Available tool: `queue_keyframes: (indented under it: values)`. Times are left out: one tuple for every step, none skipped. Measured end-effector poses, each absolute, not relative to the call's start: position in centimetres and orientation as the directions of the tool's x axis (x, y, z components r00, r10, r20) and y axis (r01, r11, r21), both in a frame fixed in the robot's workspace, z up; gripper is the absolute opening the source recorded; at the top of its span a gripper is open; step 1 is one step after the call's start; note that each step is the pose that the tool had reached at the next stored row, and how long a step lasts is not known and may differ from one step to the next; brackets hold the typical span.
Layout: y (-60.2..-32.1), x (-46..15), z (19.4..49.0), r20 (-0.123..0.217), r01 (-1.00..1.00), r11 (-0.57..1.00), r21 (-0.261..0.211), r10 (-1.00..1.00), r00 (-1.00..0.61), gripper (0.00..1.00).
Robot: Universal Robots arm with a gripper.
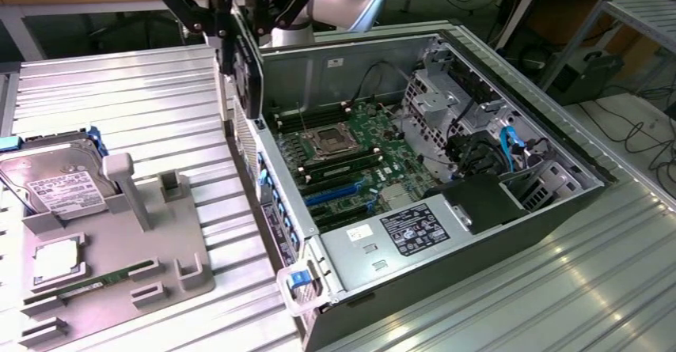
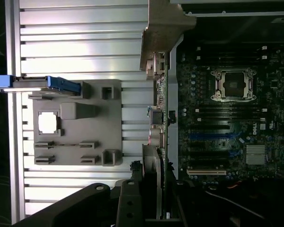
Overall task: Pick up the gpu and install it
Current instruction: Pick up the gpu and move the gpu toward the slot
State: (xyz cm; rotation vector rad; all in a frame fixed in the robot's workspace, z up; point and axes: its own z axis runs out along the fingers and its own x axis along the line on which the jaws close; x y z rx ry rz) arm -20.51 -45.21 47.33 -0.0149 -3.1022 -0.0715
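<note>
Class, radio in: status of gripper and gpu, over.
Gripper shut on gpu. It hangs at the case wall, not slotted. Nothing seen blocking.

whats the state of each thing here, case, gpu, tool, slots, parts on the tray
case, on its side, panel off, open
gpu, held up on edge at the case's wall, not in a slot
tool, shut on the gpu
blue slots, empty
hard drive, resting in the tray
memory stick, lying in the tray
</note>
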Motion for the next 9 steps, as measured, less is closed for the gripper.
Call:
queue_keyframes:
  values:
    - [-45.2,-20.4,47.3,0.039,0.01,0.999,0.046,0.009,-0.999,0.27]
    - [-45.2,-20.2,47.3,0.039,0.01,0.999,0.046,0.009,-0.999,0.27]
    - [-45.2,-20.0,47.3,0.039,0.01,0.999,0.046,0.009,-0.999,0.27]
    - [-45.2,-19.9,47.3,0.039,0.01,0.999,0.046,0.009,-0.999,0.27]
    - [-45.2,-19.8,47.3,0.039,0.01,0.999,0.046,0.009,-0.999,0.27]
    - [-45.2,-19.7,47.3,0.039,0.01,0.999,0.046,0.009,-0.999,0.27]
    - [-45.2,-19.6,47.3,0.039,0.01,0.999,0.046,0.009,-0.999,0.27]
    - [-45.2,-19.5,47.3,0.039,0.01,0.999,0.046,0.009,-0.999,0.27]
    - [-45.2,-19.3,47.3,0.039,0.01,0.999,0.046,0.009,-0.999,0.27]
